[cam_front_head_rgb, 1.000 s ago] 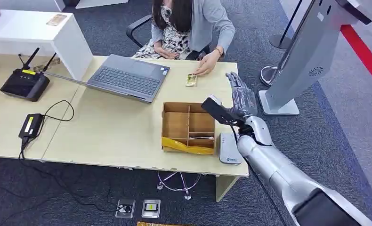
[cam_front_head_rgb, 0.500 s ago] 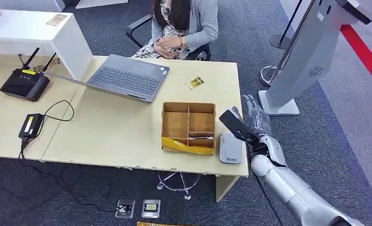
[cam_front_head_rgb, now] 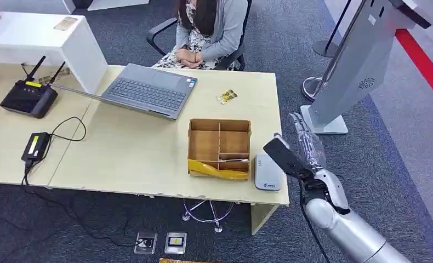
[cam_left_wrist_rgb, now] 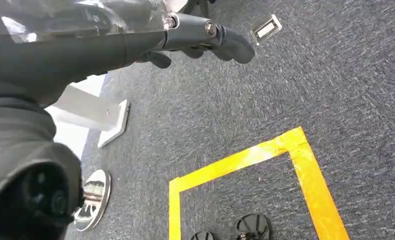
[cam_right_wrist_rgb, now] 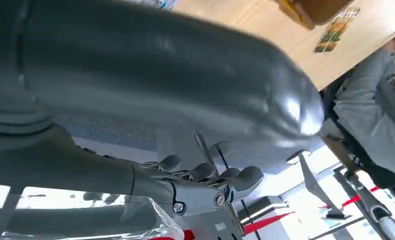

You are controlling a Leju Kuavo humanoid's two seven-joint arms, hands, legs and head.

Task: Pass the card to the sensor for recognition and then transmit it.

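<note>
No lettering I can actually read from here.

I see a small blue mark on the near end of the white card reader (cam_front_head_rgb: 267, 172), too small to make out. The router (cam_front_head_rgb: 29, 97) and the black power brick (cam_front_head_rgb: 35, 146) each carry a yellow label, both illegible. The grey kiosk stand (cam_front_head_rgb: 362, 66) bears a round dotted emblem, no words. The card (cam_front_head_rgb: 227, 96) on the desk (cam_front_head_rgb: 132, 153) shows print I can't resolve.

Laptop (cam_front_head_rgb: 147, 89), router (cam_front_head_rgb: 29, 97), divided box (cam_front_head_rgb: 220, 147)
</note>
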